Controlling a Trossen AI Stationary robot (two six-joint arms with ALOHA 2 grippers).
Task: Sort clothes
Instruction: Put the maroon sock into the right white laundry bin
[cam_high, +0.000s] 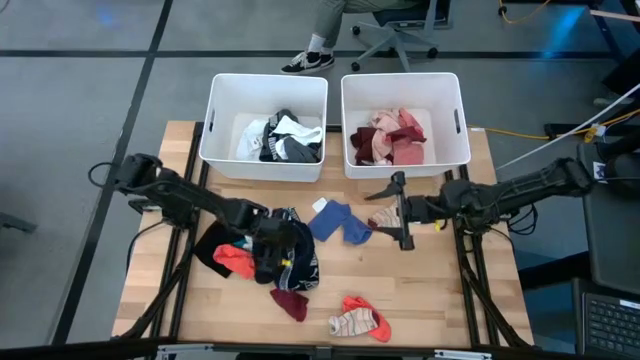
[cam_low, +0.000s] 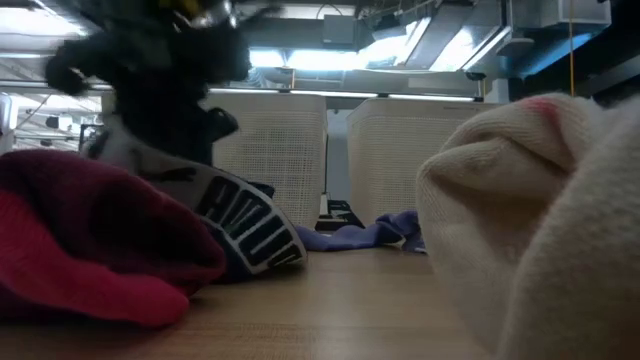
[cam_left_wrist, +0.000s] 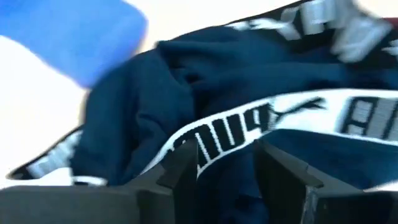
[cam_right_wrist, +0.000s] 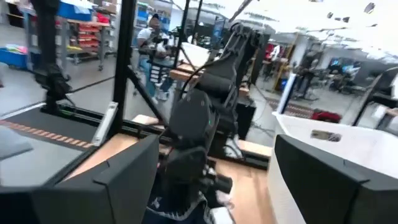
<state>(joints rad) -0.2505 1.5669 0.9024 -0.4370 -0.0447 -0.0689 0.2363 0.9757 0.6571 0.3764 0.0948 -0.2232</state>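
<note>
Near camera: we see a maroon garment (cam_low: 90, 235) and a cream sock (cam_low: 540, 200) close in the low view.
Left bin (cam_high: 222, 90): dark and white clothes (cam_high: 280, 138) sorted.
Left gripper (cam_high: 272, 248): pinching the navy garment (cam_high: 295, 250) just left of centre on the table.
Blue sock (cam_high: 335, 222): unsorted, centre.
Right bin (cam_high: 452, 95): reds and pinks (cam_high: 390, 138) sorted.
Right gripper (cam_high: 400, 212): wide, empty, three o'clock.
Progress: we judge roughly half done.

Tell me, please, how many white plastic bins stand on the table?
2. The left bin stands at the table's far edge and holds black and white clothes; the right bin stands beside it and holds red and pink clothes. None seems hidden.
</note>
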